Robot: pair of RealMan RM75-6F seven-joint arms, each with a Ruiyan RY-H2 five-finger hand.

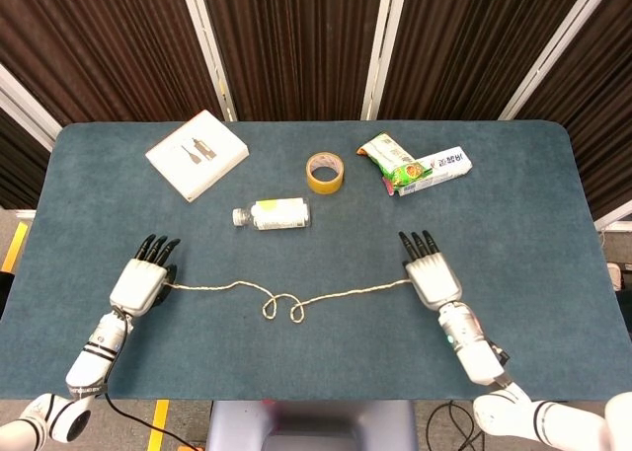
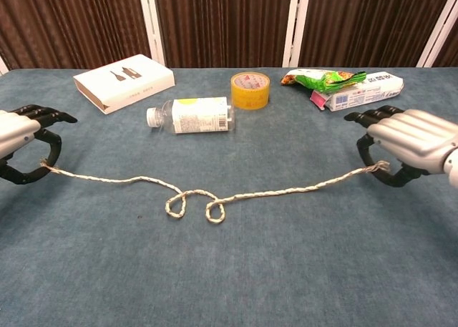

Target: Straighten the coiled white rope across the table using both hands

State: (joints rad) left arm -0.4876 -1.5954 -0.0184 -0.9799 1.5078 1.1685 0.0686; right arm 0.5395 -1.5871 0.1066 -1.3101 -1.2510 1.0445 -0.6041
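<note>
No legible text anywhere, bottle label [image 2: 197,115] print too small, white carton [image 2: 363,91] lettering blurred, white box [image 2: 124,81] showing only dark figures

On the table [image 1: 296,382] the rope [image 1: 296,301] runs from the left hand [image 1: 138,281] at its left end to the right hand [image 1: 432,276] at its right; behind it lies a bottle [image 1: 274,214]; further back, left to right: box [image 1: 197,154], tape roll [image 1: 324,172], snack packets [image 1: 413,165].
</note>
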